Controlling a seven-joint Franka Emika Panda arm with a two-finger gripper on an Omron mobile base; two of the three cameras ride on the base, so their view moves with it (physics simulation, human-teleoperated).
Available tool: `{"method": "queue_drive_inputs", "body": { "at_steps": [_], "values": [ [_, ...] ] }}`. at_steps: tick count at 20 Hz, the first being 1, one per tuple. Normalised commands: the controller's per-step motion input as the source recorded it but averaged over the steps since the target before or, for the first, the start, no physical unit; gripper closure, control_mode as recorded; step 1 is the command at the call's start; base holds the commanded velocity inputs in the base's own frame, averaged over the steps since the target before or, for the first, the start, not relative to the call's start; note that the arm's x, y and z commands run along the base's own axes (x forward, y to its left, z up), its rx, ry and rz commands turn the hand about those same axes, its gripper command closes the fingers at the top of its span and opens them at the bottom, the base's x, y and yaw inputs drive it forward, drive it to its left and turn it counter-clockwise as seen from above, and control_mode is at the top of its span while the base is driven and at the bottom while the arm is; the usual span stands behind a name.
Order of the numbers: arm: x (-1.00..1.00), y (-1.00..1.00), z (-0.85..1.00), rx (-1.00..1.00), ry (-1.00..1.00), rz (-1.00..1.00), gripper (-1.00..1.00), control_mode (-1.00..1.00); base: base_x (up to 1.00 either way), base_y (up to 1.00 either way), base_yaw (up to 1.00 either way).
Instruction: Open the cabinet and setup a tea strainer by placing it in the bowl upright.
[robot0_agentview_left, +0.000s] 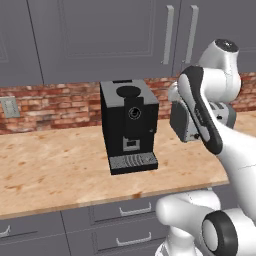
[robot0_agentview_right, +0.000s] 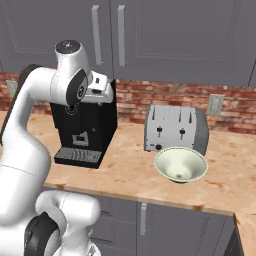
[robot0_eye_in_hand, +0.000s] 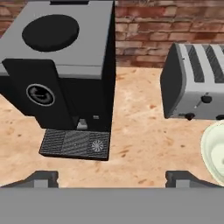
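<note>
The cabinet (robot0_agentview_right: 107, 37) is seen shut above the brick wall, its two bar handles side by side. Below it, the wooden counter (robot0_agentview_left: 55, 165) carries a black coffee machine (robot0_agentview_left: 129, 125) and, to its right, a silver toaster (robot0_agentview_right: 176, 129). The bowl (robot0_agentview_right: 180, 165), hidden behind the arm in the left base view, is shown by the right base view just in front of the toaster, upright, nothing visible inside. The gripper (robot0_eye_in_hand: 117, 178) is seen with its jaws spread wide, holding nothing
</note>
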Motion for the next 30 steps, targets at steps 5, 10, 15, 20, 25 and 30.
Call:
{"method": "queue_drive_inputs", "body": {
  "at_steps": [5, 10, 15, 20, 25, 30],
  "values": [
    [-0.15, -0.42, 1.0, 0.09, -0.51, -0.01, -1.0, -1.0, 0.0, 0.0, 0.0],
    [-0.07, -0.39, 0.98, 0.05, -0.29, -0.05, -1.0, -1.0, 0.0, 0.0, 0.0],
    [0.02, -0.06, 0.34, -0.01, -0.05, -0.11, -1.0, -1.0, 0.0, 0.0, 0.0],
    [0.35, -0.05, 0.0, 0.0, 0.02, 0.0, -1.0, -1.0, 0.0, 0.0, 0.0],
    [0.39, -0.12, -0.01, 0.0, -0.01, 0.0, -1.0, -1.0, 0.0, 0.0, 0.0],
    [0.63, -0.11, 0.0, 0.0, 0.0, 0.01, -1.0, -1.0, 0.0, 0.0, 0.0]
  ]
}}
